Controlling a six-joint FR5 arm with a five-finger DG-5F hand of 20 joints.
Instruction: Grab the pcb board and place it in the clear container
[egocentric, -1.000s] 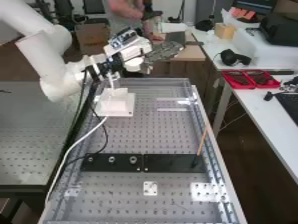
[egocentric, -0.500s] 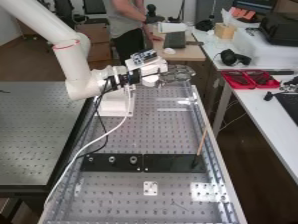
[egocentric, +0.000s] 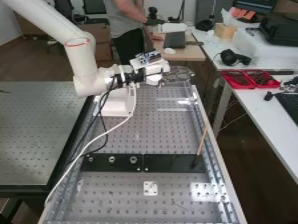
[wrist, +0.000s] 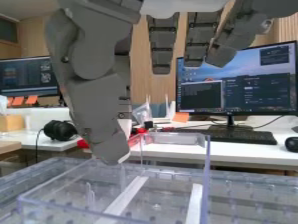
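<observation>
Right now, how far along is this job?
Probably not far. Done: the hand is up near the clear container. In hand: nothing, as the fingers are open with only air between them. Left: seemingly both grabbing and placing the board, since the container looks empty.

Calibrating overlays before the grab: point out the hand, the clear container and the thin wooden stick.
Hand (wrist: 100, 95): wrist view, on its thumb.
Clear container (wrist: 66, 208): wrist view, on its rim.
Thin wooden stick (egocentric: 201, 141): high view, middle of its shaft.
</observation>
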